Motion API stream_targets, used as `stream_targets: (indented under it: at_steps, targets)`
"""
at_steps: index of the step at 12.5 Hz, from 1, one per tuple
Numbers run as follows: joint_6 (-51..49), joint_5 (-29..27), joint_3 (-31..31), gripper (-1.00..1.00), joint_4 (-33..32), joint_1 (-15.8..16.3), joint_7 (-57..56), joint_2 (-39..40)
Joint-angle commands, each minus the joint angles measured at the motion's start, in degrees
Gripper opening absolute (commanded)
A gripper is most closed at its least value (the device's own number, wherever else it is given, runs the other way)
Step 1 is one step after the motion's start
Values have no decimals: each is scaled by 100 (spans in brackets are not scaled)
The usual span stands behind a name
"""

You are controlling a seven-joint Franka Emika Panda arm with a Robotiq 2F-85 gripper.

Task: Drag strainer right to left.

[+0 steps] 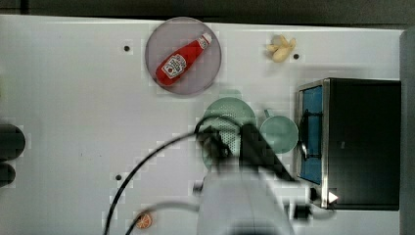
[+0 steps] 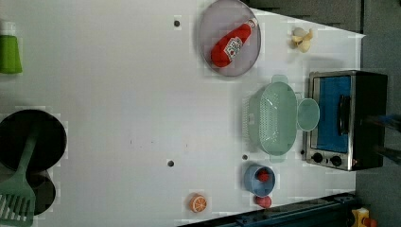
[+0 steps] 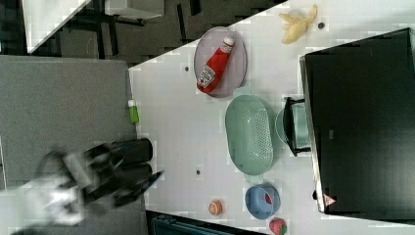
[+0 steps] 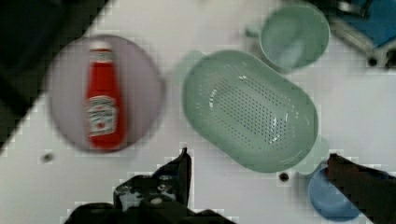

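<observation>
The strainer (image 1: 227,115) is a pale mint-green oval basket with a patch of small holes, standing on the white table just left of the mug in the top view. It also appears as the strainer (image 2: 272,118), the strainer (image 3: 248,134) and the strainer (image 4: 250,109). My gripper (image 1: 232,139) hovers over the strainer's near part, the arm hiding that end in the top view. In the wrist view the gripper (image 4: 258,155) is open, its two dark fingers (image 4: 184,163) spread wide, nothing held between them.
A mint-green mug (image 1: 279,133) sits between the strainer and a toaster oven (image 1: 362,142). A grey plate (image 1: 161,44) carries a ketchup bottle (image 1: 183,58). A blue bowl (image 2: 258,180), an orange half (image 2: 198,203) and a banana (image 1: 280,48) lie nearby. Bare table spreads across the top view's left.
</observation>
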State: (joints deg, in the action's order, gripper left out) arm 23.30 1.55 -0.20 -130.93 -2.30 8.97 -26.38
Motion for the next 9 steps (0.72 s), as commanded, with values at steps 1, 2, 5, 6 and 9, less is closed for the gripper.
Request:
stream_targets:
  at_steps: [1, 2, 5, 6, 9]
  targets:
    - [815, 3, -109, 100, -609, 2, 1465, 1289]
    - [1147, 3, -111, 100, -635, 2, 1931, 1653]
    - [2081, 3, -94, 100, -644, 8, 2902, 2696]
    - [2359, 3, -84, 100, -653, 18, 2939, 3019]
    - [3183, -2, -74, 100, -677, 42, 2942, 3891]
